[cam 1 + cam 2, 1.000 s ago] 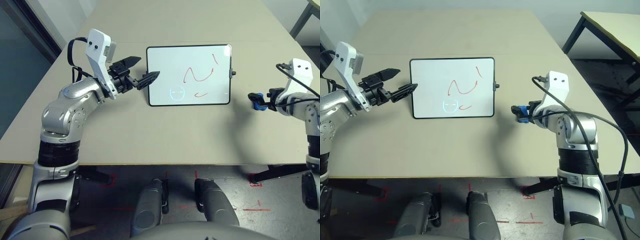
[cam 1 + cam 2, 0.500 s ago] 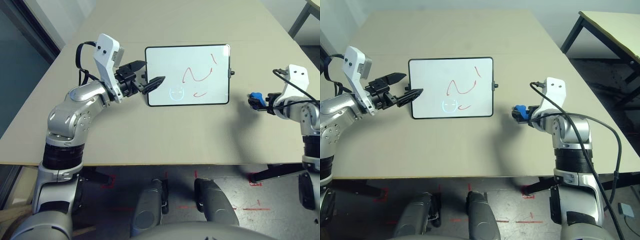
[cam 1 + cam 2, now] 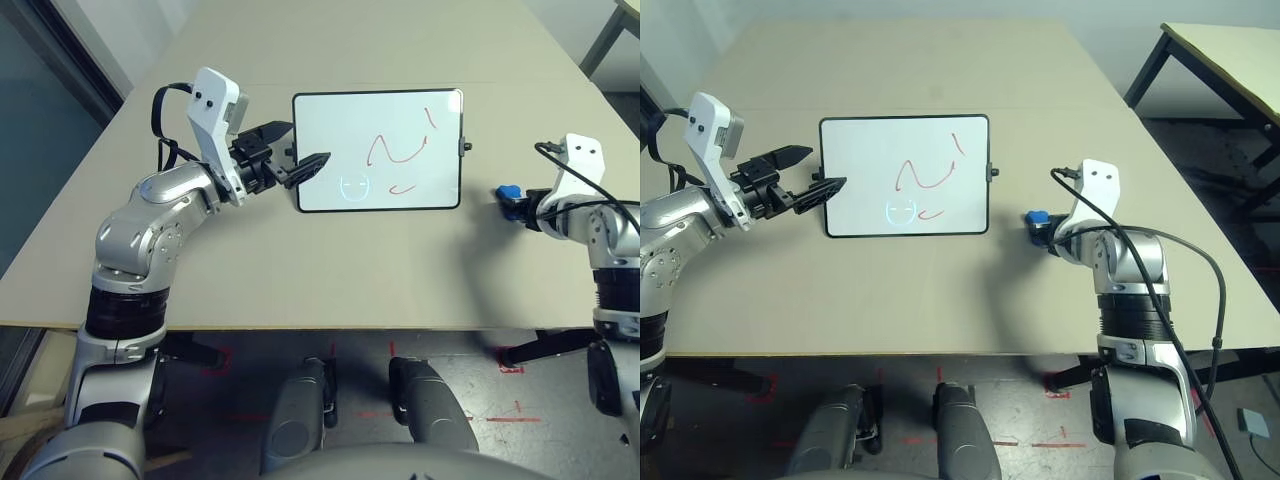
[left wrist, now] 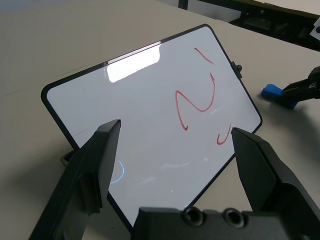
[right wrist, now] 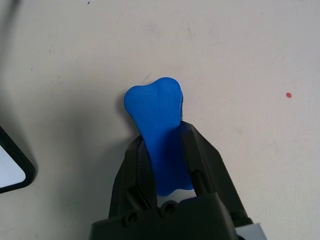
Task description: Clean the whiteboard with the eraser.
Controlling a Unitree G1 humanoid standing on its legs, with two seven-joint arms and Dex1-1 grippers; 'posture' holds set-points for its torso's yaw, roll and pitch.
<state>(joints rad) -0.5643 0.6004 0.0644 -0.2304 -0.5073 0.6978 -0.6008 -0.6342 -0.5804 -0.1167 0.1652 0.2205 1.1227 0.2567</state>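
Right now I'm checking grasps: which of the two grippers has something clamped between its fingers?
The right gripper: it is shut on the blue eraser. The left gripper stands open by the whiteboard.

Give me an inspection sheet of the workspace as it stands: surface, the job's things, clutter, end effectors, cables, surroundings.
Surface: beige table, bare around the board.
Job's things: whiteboard propped up at a tilt, red scribbles unwiped; blue eraser to its right, off the board.
Clutter: nothing seen.
End effectors: left end effector open, fingers spread at the board's left edge, not gripping it; right end effector shut on the eraser.
Cables: black cable looping from the right wrist down the arm; another black cable at the left wrist.
Surroundings: second table at far right, red tape marks on the floor.
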